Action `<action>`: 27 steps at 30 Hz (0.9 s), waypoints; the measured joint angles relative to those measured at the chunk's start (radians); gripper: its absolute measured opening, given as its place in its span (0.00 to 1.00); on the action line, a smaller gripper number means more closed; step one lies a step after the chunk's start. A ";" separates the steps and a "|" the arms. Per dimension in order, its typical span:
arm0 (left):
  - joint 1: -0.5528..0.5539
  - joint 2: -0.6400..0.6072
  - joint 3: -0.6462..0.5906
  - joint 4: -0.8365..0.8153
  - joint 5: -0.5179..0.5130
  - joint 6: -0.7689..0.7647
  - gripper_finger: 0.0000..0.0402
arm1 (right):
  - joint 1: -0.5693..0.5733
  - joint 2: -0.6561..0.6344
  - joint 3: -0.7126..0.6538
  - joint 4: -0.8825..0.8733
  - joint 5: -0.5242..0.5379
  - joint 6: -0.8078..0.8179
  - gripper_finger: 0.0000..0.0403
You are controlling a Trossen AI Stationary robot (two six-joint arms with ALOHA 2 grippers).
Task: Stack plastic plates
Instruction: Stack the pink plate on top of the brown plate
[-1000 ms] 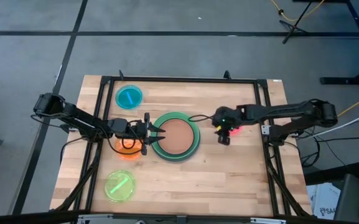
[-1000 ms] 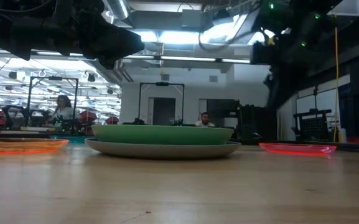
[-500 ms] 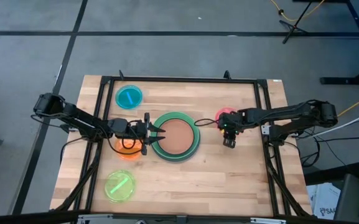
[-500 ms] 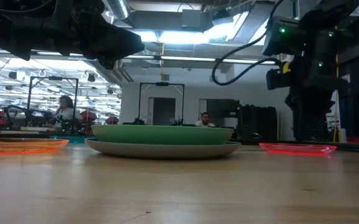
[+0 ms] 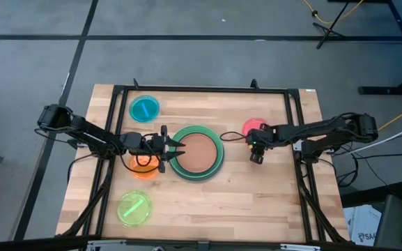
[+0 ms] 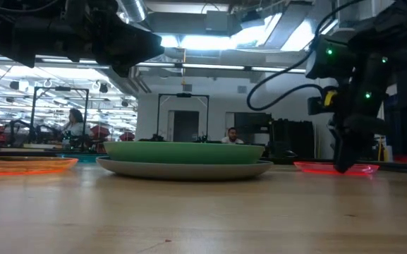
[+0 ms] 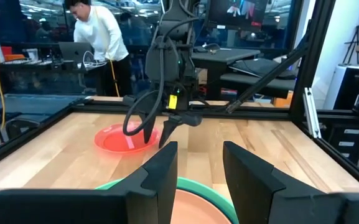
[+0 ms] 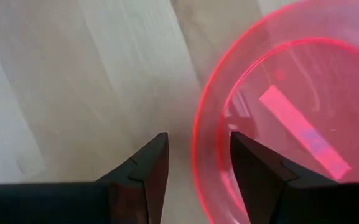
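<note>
Since a second ago the right gripper point(image 8: 195, 163) has dropped to the pink plate point(image 5: 254, 127), fingers spread astride its rim at 6 o'clock on the desk point(image 5: 207, 202). Centre stack point(image 5: 196, 152) holds terracotta in green. Cyan, orange, yellow-green remain loose. Left gripper point(image 5: 174, 148) waits, fingers spread.

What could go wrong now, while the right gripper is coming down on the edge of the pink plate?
1. The right gripper is open across the thin rim of the pink plate; the shallow rim may slip out as the fingers shut.
2. A finger pressing on the rim could tip or push the plate across the wooden table.
3. The left gripper hovers at the plate stack and may block delivery.
</note>
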 joint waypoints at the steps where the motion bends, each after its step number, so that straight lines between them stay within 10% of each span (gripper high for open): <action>1: 0.000 0.000 0.000 0.000 0.000 0.000 0.30 | 0.000 0.000 -0.008 0.012 0.001 0.000 0.41; 27: 0.000 0.000 0.000 -0.011 0.008 -0.018 0.30 | 0.000 0.002 -0.017 0.076 0.026 -0.066 0.01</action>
